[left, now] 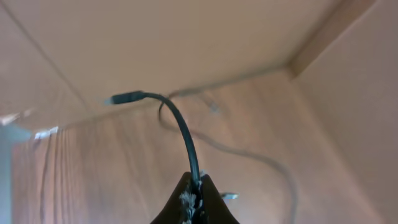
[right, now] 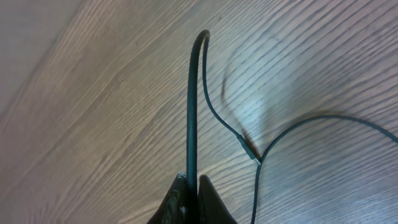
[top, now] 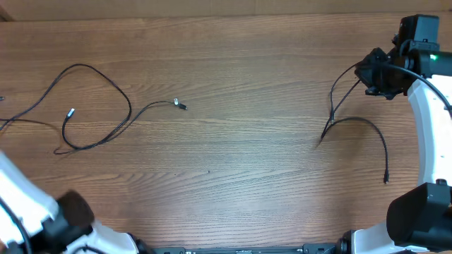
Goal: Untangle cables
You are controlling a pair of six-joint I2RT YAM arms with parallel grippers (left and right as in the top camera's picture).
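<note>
Right gripper [top: 376,76] is at the far right of the table [top: 233,183], fingers pinched together on the right cable [top: 367,120]. That cable drops to the wood and curls toward the near edge. Left cable [top: 130,107] lies looped at table left and runs off the left edge. Only the left wrist view shows the left gripper [left: 196,186], clamped on a held cord [left: 183,130] with its plug tip free. The right wrist view shows a small inline joint [right: 249,149].
</note>
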